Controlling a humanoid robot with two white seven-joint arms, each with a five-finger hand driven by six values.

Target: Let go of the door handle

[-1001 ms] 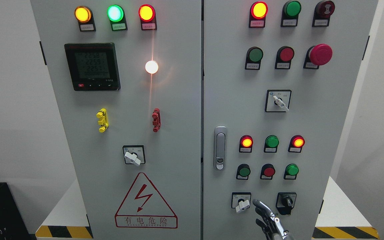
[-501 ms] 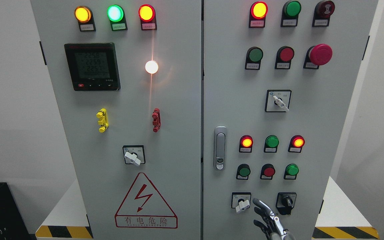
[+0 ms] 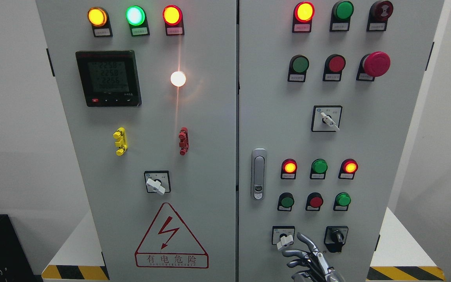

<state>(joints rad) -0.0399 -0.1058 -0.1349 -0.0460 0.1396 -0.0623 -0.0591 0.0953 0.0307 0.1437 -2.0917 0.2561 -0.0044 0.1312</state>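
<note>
1. The grey electrical cabinet (image 3: 210, 117) fills most of the head view, its two doors meeting at a vertical seam down the middle.
2. The right door (image 3: 366, 137) carries rows of indicator lamps, push buttons and rotary switches; the red mushroom button (image 3: 377, 64) sits near its upper right corner.
3. The warning triangle (image 3: 171, 237) (red lightning bolt, printed characters beneath) lies at the bottom edge of the left door, and the black digital meter (image 3: 108, 78) sits near that door's upper left.
4. The door handle (image 3: 258, 173), a silver vertical latch, is mounted at the left edge of the right door, just beside the seam and about mid-height.
5. The right hand (image 3: 307, 260) shows at the bottom edge of the right door, fingers (image 3: 305, 239) spread and grasping nothing, well below the handle and apart from it.
6. The white selector switch (image 3: 284, 239) is just left of the topmost fingertip.
</note>
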